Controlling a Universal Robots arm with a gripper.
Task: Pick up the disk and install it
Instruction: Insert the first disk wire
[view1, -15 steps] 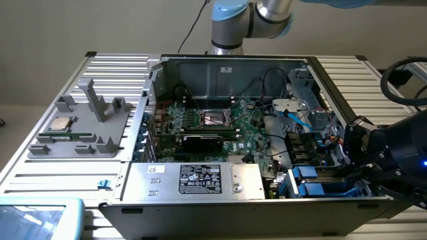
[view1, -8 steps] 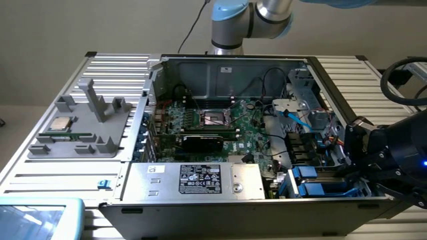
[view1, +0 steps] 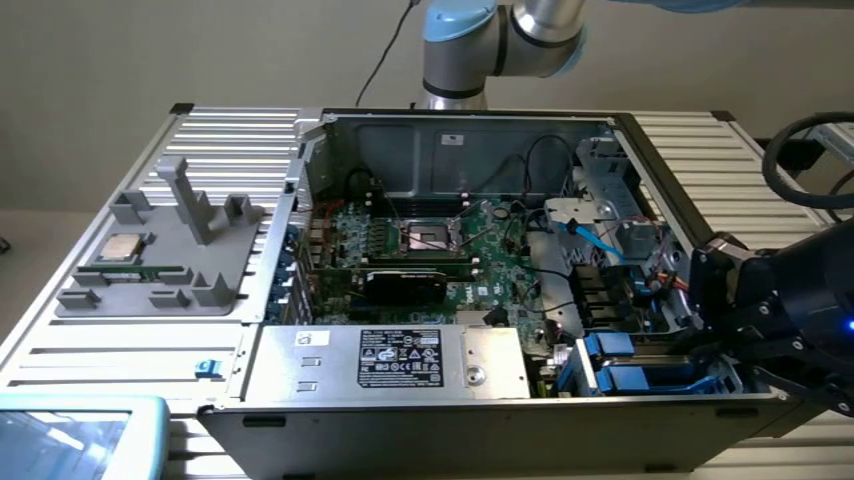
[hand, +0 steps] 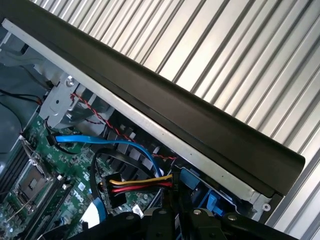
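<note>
You can read no text here, black-and-white label (view1: 400, 358) on the silver box (view1: 491, 352), print too small for you

Ribbed silver with straight parallel grooves across the counter (view1: 227, 125). Black rim and dull grey inner walls on the computer case (view1: 441, 150). Green for the motherboard (view1: 501, 262). Plain silver with a black-and-white label on the box (view1: 400, 362) at lower centre. Bright blue on the disk (view1: 641, 378) rails at lower right, and on the flat cable (hand: 100, 141). Yellow, red and black in the wire bundle (hand: 140, 184). Matte black on the tool (view1: 727, 330). Flat grey for the fixture (view1: 174, 250) at left.
</note>
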